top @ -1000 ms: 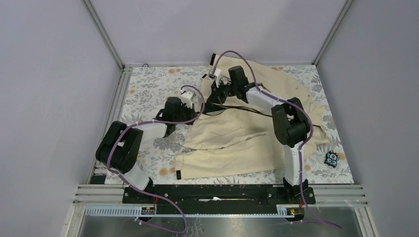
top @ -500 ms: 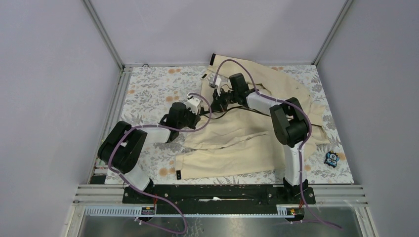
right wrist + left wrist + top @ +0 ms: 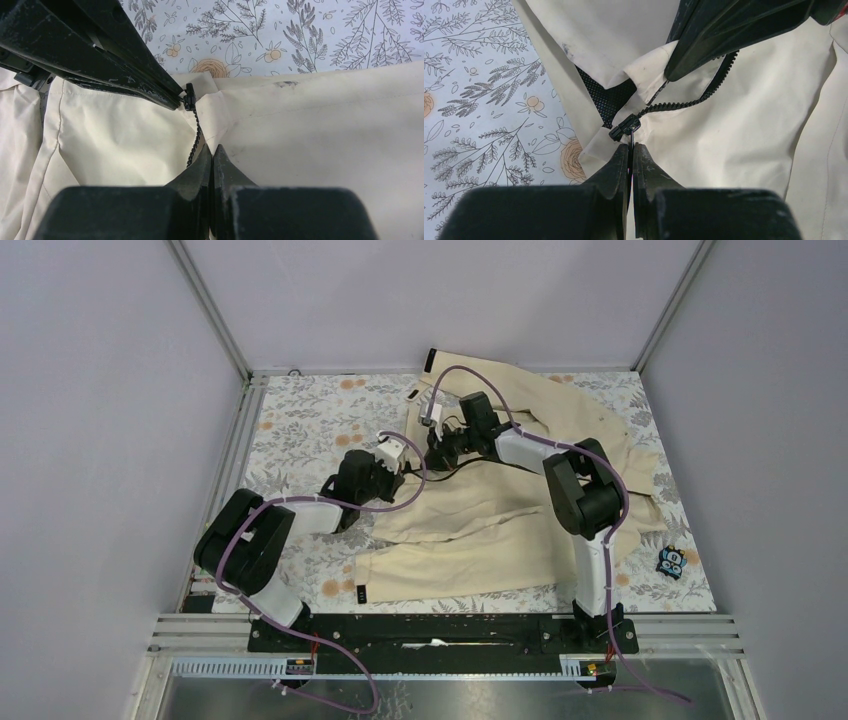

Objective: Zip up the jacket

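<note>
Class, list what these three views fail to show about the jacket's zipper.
Top external: zipper slider too small; the left gripper and right gripper crowd it.
Left wrist: zipper teeth vanish under the right gripper's finger.
Right wrist: where the teeth end, hidden behind its own fingers.

Overhead view from behind, whole table (image 3: 300, 420), two close opposing wrist views, sharing the zipper slider (image 3: 624, 128)

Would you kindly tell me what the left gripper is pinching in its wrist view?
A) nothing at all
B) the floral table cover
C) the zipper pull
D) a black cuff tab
C: the left gripper is shut on the zipper pull, at the open front edge of the jacket.
</note>
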`<state>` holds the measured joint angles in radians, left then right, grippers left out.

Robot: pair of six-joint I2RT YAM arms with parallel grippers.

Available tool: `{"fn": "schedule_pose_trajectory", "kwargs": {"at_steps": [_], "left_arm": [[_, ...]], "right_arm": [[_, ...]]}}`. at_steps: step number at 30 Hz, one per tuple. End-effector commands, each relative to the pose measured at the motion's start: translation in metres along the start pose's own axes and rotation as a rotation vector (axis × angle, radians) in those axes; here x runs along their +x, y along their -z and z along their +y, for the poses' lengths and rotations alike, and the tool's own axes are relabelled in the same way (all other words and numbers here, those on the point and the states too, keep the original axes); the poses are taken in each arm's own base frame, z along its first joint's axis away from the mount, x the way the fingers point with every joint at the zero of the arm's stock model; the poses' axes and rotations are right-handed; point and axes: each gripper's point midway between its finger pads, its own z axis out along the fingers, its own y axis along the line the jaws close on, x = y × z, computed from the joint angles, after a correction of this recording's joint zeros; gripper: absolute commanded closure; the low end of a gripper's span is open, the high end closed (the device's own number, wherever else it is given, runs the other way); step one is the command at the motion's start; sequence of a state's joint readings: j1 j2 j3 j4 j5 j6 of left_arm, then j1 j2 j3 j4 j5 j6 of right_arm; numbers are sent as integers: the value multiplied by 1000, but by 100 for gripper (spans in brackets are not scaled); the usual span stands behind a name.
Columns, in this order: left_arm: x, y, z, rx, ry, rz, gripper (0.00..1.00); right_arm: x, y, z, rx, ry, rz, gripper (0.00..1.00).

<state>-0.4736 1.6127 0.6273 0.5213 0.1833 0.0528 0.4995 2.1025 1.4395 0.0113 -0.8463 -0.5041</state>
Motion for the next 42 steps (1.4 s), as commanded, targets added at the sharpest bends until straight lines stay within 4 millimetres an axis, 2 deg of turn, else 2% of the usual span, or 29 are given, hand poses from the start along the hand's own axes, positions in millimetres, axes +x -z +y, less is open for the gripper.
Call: {"fn": "schedule_pose_trajectory", "kwargs": {"at_steps": [1,15,42], "left_arm": [[-28,3,-4,21,-41,-97,100],[-26,-1,-5,34,-42,-78,100],[-25,-5,-6,43,-43,-64,100]], "right_arm": [[-29,-5,7,-16,83,-33,100],[-38,-4,11,-18,98,-71,100],[-34,-10,21,-97,79,-65,100]]}}
